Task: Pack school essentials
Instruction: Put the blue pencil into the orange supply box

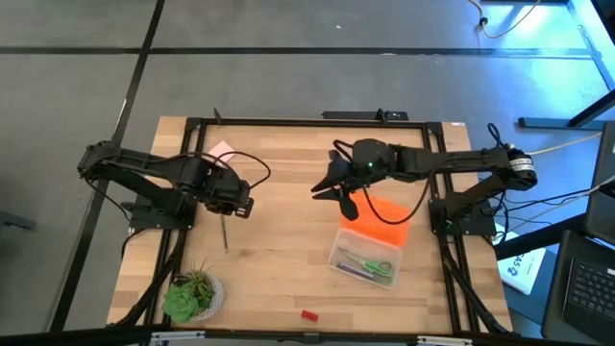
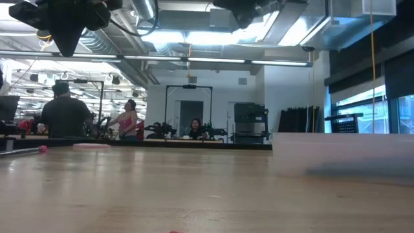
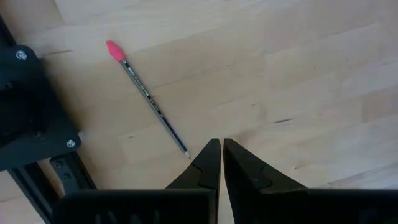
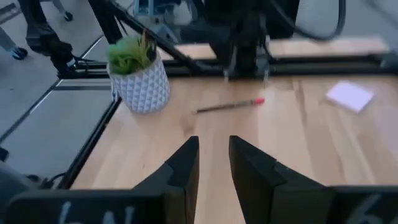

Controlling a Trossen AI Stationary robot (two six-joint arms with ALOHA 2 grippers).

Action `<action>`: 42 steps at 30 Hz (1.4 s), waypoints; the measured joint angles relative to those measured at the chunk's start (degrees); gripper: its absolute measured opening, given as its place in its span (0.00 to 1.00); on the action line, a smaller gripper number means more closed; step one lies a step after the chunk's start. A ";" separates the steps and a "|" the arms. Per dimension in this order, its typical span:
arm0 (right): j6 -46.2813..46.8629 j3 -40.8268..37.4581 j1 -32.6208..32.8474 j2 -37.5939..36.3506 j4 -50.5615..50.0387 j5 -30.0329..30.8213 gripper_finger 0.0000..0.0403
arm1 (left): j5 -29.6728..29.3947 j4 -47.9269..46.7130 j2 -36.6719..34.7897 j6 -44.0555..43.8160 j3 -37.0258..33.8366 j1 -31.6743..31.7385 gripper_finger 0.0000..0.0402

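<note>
A thin dark pencil [image 3: 149,96] with a pink end lies flat on the wooden table [image 1: 279,279]. My left gripper [image 3: 221,148] hovers over it, pointing down, shut and empty, close to the pencil's tip. A pink note pad [image 1: 223,151] lies flat near the far left. My right gripper [image 4: 213,155] is in the air over the table's middle, open with nothing between its fingers, facing the left side. Green-handled scissors [image 1: 370,263] and a purple pen [image 1: 354,273] lie in a clear box [image 1: 338,252]. A small red eraser [image 1: 308,314] lies near the front edge.
An orange lid [image 1: 384,213] lies at the clear box's far side. A potted plant [image 1: 192,296] stands at the near left corner. A black frame [image 1: 288,122] borders the table. People stand in the room beyond the table.
</note>
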 joint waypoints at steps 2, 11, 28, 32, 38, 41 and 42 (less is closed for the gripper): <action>-3.25 0.00 0.04 0.00 0.66 0.19 0.22 | 0.04 -0.02 0.00 -0.06 0.02 0.00 0.03; -11.24 0.00 0.02 0.65 0.94 0.34 0.22 | -0.37 0.00 0.00 -2.81 0.00 0.02 0.03; -11.32 0.00 0.02 0.66 0.95 0.34 0.22 | -2.54 -0.02 0.00 -3.14 0.00 0.02 0.03; -11.30 0.00 0.02 0.66 0.95 0.35 0.22 | -2.57 -0.01 0.00 -3.12 0.00 0.02 0.03; -11.28 0.00 0.02 0.66 0.95 0.36 0.22 | -2.60 -0.02 0.00 -2.76 0.00 0.02 0.03; -11.28 0.00 0.02 0.66 0.95 0.36 0.22 | -2.62 -0.06 0.00 -2.68 0.00 -0.02 0.03; -11.28 0.00 0.02 0.66 0.94 0.36 0.22 | -2.62 -0.13 0.00 -2.66 0.00 -0.08 0.03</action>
